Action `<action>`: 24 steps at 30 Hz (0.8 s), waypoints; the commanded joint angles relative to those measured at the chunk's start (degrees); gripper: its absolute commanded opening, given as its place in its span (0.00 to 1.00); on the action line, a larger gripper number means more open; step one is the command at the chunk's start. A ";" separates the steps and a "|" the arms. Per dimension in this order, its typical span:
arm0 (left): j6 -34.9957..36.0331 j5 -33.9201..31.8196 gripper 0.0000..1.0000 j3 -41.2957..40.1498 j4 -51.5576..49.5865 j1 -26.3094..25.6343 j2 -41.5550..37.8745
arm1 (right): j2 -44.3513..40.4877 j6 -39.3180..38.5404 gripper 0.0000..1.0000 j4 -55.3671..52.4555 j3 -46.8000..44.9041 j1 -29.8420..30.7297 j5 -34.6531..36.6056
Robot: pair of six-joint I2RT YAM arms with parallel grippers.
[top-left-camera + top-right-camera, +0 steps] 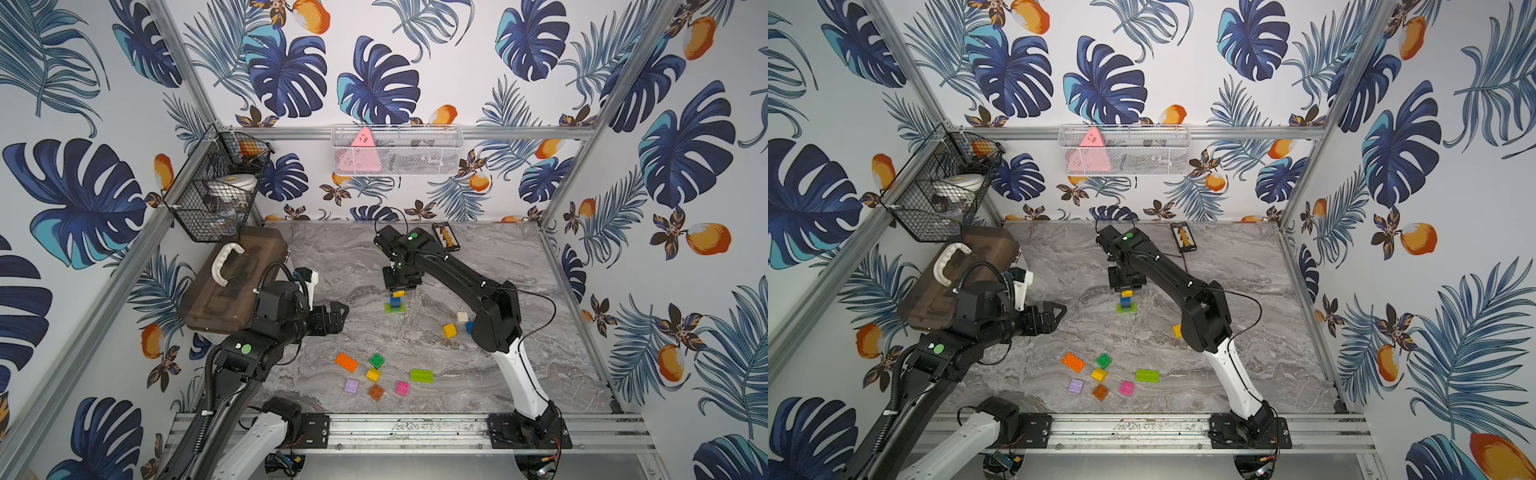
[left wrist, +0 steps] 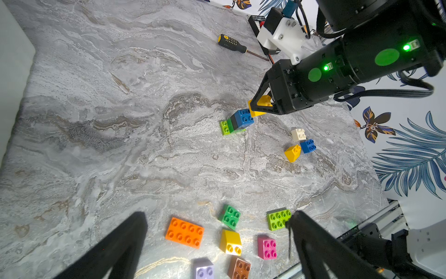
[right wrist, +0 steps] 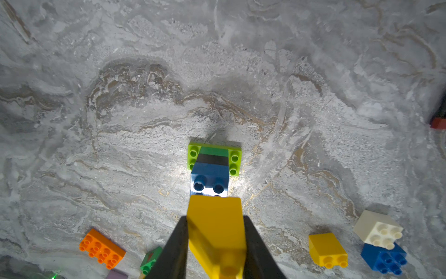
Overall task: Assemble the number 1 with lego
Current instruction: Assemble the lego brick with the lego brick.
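- The grey marble worktop (image 1: 457,257) carries all the lego but the held yellow brick.
- A brown case (image 1: 232,282) with a white handle lies at the back left. The left arm partly covers it, and its contents cannot be made out.
- A black wire basket (image 1: 216,187) hangs on the left frame above the case. It holds something white and round, unclear through the wire.
- A white mesh basket (image 1: 397,151) hangs on the back rail with a pink triangular thing (image 1: 362,139) at one end. The dark items beside it are unclear.
- The right arm (image 1: 494,316) crosses the worktop and hides part of a blue brick (image 1: 469,327). A white brick (image 1: 462,316) and a loose yellow brick (image 1: 449,330) lie just beside it.
- The left claw (image 1: 341,318) is spread wide, grasps nothing and is well apart from the stack.
- The right claw (image 3: 214,217) is clenched on the held yellow brick (image 3: 214,232), right over the stack. Whether the two touch cannot be told.
- The stack (image 1: 395,302) stands mid-worktop: a long lime base, then green, black and blue.
- Seven loose bricks lie near the front edge, among them a long orange brick (image 1: 346,362) and a long lime brick (image 1: 421,375).
- A small black device (image 1: 446,237) lies at the back.
- A screwdriver (image 2: 231,43) shows only in the left wrist view.
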 commanded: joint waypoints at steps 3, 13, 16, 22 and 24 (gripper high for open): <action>-0.26 0.32 0.99 0.10 0.53 -0.04 0.12 | 3.34 -1.06 0.29 -4.22 4.22 0.00 -0.67; -0.26 0.25 0.99 0.12 0.66 0.14 -0.17 | 6.18 0.00 0.28 -5.88 8.02 -0.08 -1.26; -0.33 0.25 0.99 0.09 0.62 0.23 -0.20 | 5.99 0.33 0.28 -5.87 7.74 -0.06 -1.42; -0.33 0.25 0.99 0.10 0.64 0.22 -0.38 | 5.18 0.82 0.27 -4.20 5.34 -0.09 -1.54; -0.34 0.25 0.99 0.04 0.62 0.22 -0.45 | 5.10 0.88 0.26 -3.64 4.65 -0.06 -1.83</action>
